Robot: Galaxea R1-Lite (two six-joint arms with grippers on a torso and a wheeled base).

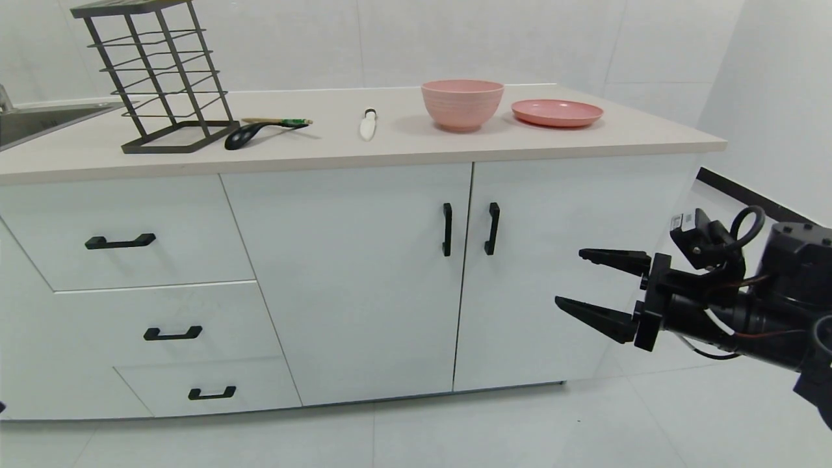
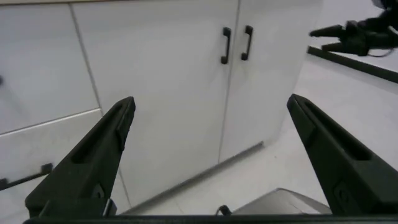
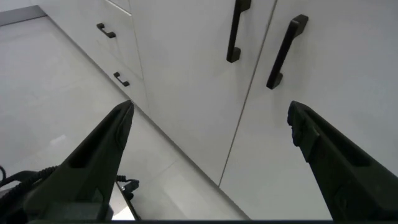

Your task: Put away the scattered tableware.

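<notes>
My right gripper (image 1: pixel 569 276) and left gripper (image 2: pixel 211 102) both hang spread, empty, low before the cabinet doors (image 1: pixel 364 279). Pink bowl (image 1: pixel 462 104) and plate (image 1: pixel 557 112) sit on the bench (image 1: pixel 390 146); probably light, stiff, slick, so I'd pinch rims.

The wire rack (image 1: pixel 162 78) blocks the left end of the countertop (image 1: pixel 403 146). A black spoon (image 1: pixel 250 133) and chopsticks (image 1: pixel 276 121) lie just beside its base. A white utensil (image 1: pixel 368 123) lies apart, with bare counter on both sides. The pink bowl (image 1: pixel 462 104) and pink plate (image 1: pixel 557 112) sit near each other, and the front strip before them is open.
</notes>
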